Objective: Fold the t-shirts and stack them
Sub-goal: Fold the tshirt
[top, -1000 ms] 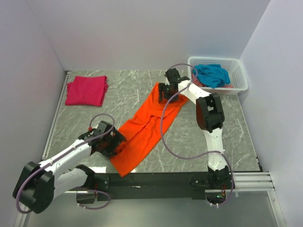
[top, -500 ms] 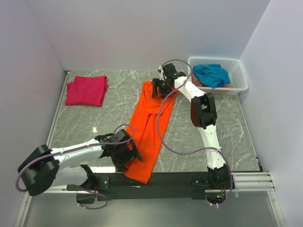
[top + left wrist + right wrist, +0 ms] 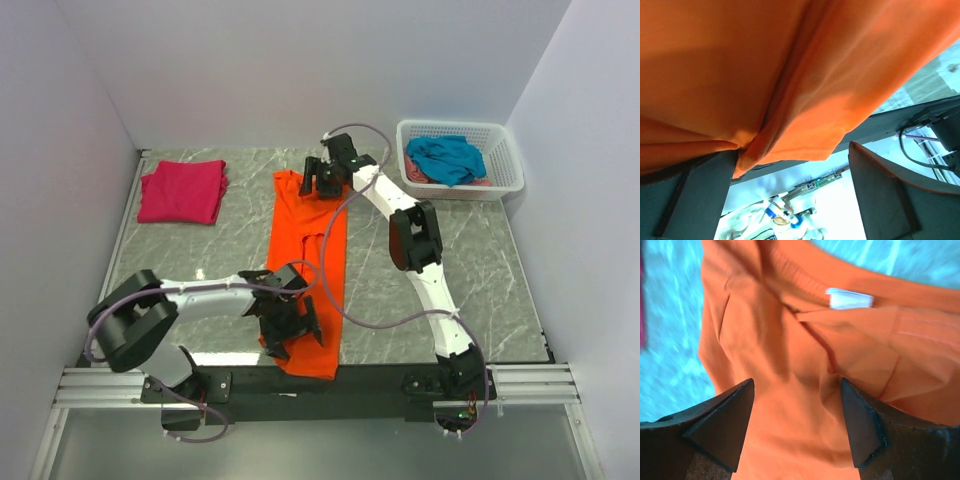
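Closest to me, at the front edge of the grey marbled table [image 3: 200,265], the left gripper [image 3: 290,325] sits low over the near end of the orange t-shirt [image 3: 305,250]. Its wrist view shows the two fingers [image 3: 700,195] standing wide apart with daylight between them. The orange cloth hangs across the top of the gap and bunches into a fold against one finger only, so nothing is pinched. The hem just there spills past the table edge onto the black rail [image 3: 380,380] in front.

From that end the orange t-shirt runs straight away from me as one long narrow strip down the middle of the table, creased along its length. At its far end is the collar, and the right gripper [image 3: 320,180] is right over it, the arm stretched out long to reach. In the wrist view, which is a little blurred, its fingers [image 3: 720,425] are spread wide too, with the ribbed neckline and a white label [image 3: 850,299] in view beyond them. It has hold of nothing that I can see, and I cannot tell whether the fingertips touch the cloth.

Further back on the left lies the magenta t-shirt [image 3: 182,190], folded into a flat rectangle, well apart from the orange one. In the far right corner stands the white lattice basket [image 3: 500,135] — the teal t-shirt [image 3: 445,158] is crumpled inside it.
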